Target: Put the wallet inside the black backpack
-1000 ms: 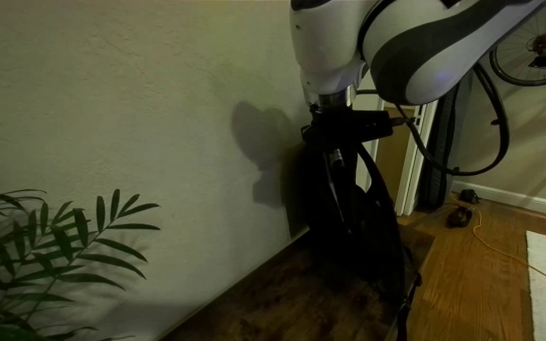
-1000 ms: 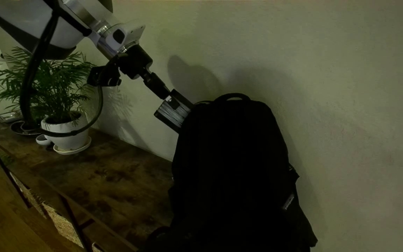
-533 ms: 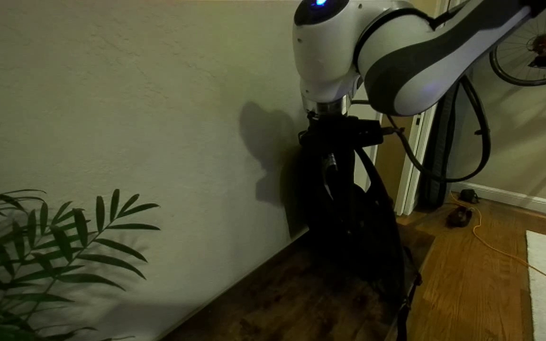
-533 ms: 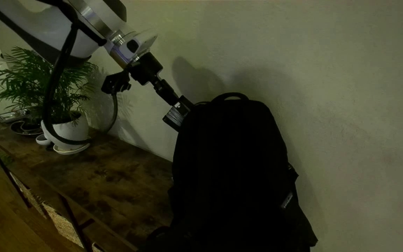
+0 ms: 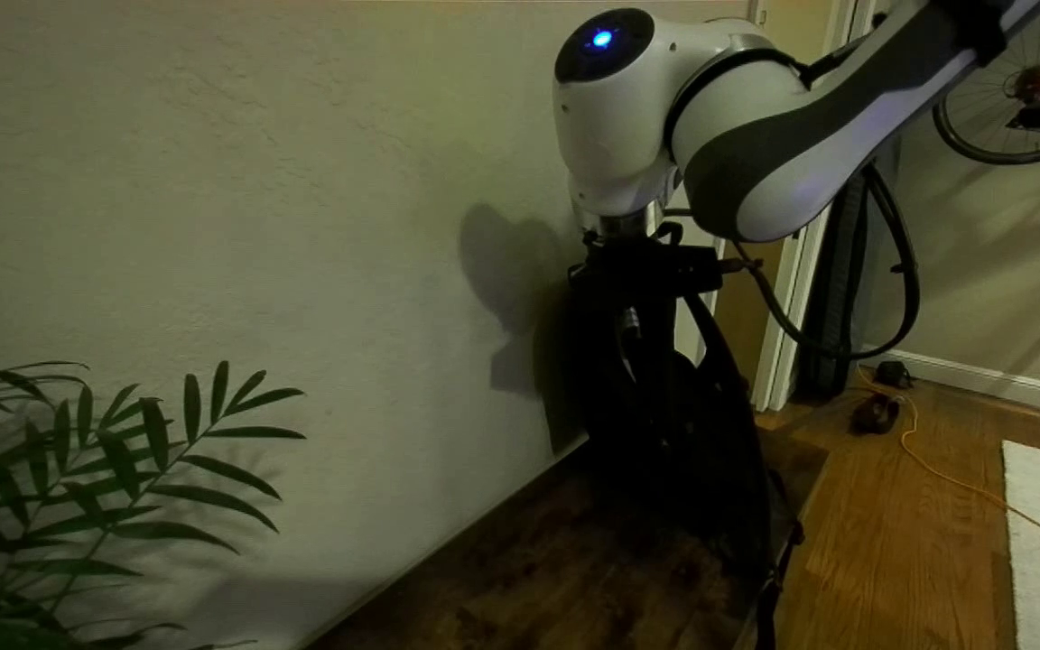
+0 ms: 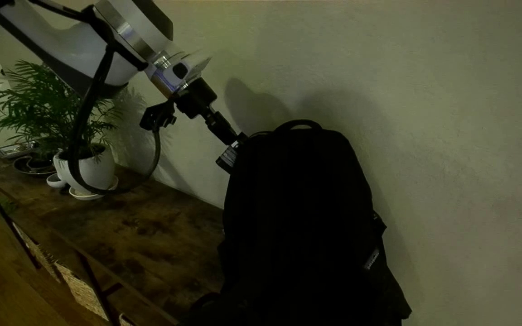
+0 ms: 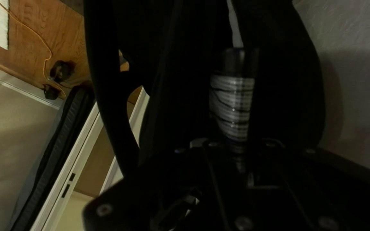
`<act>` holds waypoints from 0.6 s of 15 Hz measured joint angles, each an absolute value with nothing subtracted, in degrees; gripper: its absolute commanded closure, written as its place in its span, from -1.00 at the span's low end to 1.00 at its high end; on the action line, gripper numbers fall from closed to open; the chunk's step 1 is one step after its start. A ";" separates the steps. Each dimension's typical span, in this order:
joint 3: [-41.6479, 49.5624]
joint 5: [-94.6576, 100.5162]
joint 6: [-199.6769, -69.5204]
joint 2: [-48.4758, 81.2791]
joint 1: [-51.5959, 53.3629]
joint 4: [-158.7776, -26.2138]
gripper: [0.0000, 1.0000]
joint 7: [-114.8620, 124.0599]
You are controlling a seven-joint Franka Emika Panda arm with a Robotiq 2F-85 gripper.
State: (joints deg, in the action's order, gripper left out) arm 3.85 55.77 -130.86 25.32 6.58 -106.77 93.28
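Gripper [image 6: 234, 142] pinched wallet [image 6: 227, 157] mid-frame, black backpack [image 6: 306, 217] partly hid it (from here), cable [image 6: 102, 68] crossed white pot [image 6: 98, 167] at left.

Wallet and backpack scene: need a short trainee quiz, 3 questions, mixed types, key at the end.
1. Multiple choice. Where does the wallet show in an exterior view?
A) inside the plant pot
B) at the tip of the gripper, partly hidden by the black backpack
C) flat on the table

2. True or false: the black backpack is lying flat on its side.

3. Fill in: the small light on the robot arm glows ____.

Key: 1. B; 2. false; 3. blue.
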 measured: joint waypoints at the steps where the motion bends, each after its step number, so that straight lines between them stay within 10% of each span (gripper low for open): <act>1: 3.85 55.77 -130.86 25.47 6.58 -106.58 -0.16 93.28; 9: 3.97 55.60 -130.86 25.91 6.55 -105.85 -1.00 93.28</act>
